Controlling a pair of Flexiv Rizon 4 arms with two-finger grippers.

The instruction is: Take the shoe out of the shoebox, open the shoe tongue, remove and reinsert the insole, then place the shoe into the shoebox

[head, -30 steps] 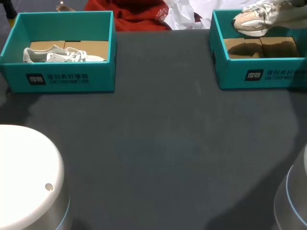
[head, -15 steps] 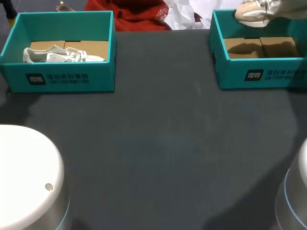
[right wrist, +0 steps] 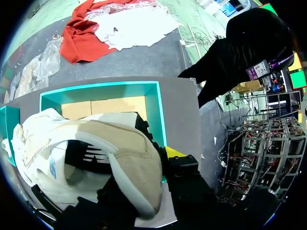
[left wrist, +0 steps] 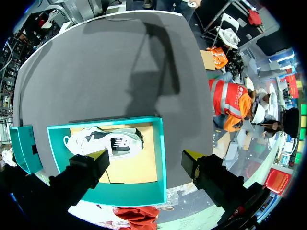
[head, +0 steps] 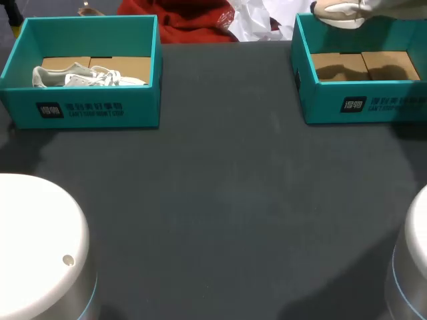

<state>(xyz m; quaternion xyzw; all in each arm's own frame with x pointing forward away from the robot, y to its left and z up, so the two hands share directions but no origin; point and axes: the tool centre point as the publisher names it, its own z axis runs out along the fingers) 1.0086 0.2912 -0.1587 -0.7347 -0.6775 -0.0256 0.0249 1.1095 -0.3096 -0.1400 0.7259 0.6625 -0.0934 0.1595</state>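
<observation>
Shoe (right wrist: 125,143) hangs above its shoebox (head: 320,105), clamped in right jaws (left jaws held apart).

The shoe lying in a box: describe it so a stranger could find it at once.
Two teal boxes stand on the dark table. In the left box lies the shoe, white and grey, on cardboard. The other shoe, beige, hangs above the right box.
</observation>
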